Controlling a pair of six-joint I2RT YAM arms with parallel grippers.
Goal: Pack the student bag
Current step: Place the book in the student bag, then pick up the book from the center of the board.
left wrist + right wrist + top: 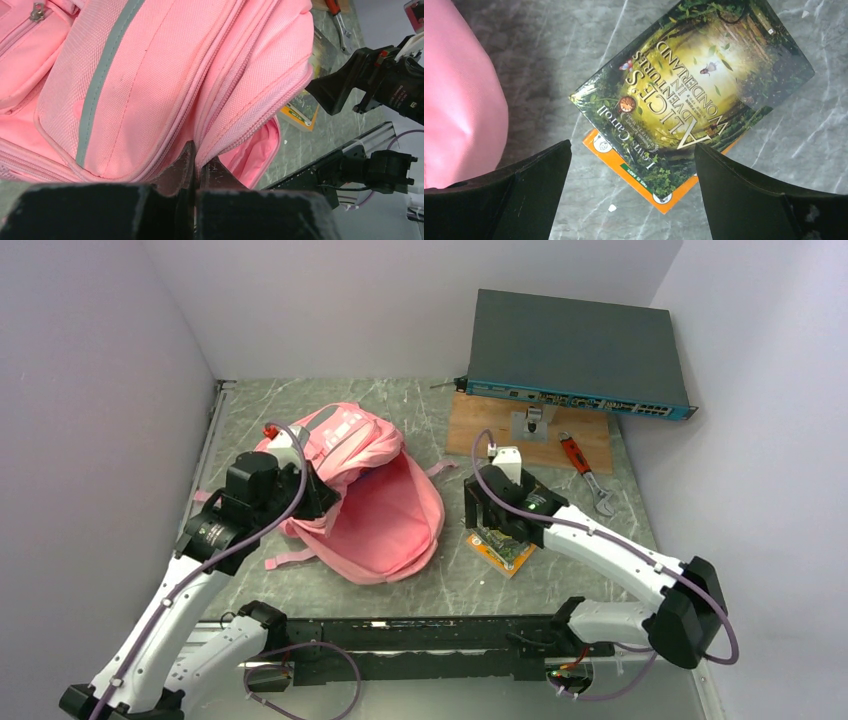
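Left pincer (195, 161) pinches 1 student bag (150, 75); right pincer (632, 146) gapes over 2 books (694, 85).

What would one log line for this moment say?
left fingers shut on bag | right fingers open above books | books on table beside bag

Pale walls (330, 300) enclosing a marbled tabletop (420, 405)
Plain, lavender-tinted walls are standing on three sides of the grey, white-veined tabletop; soft, even light is falling across it.
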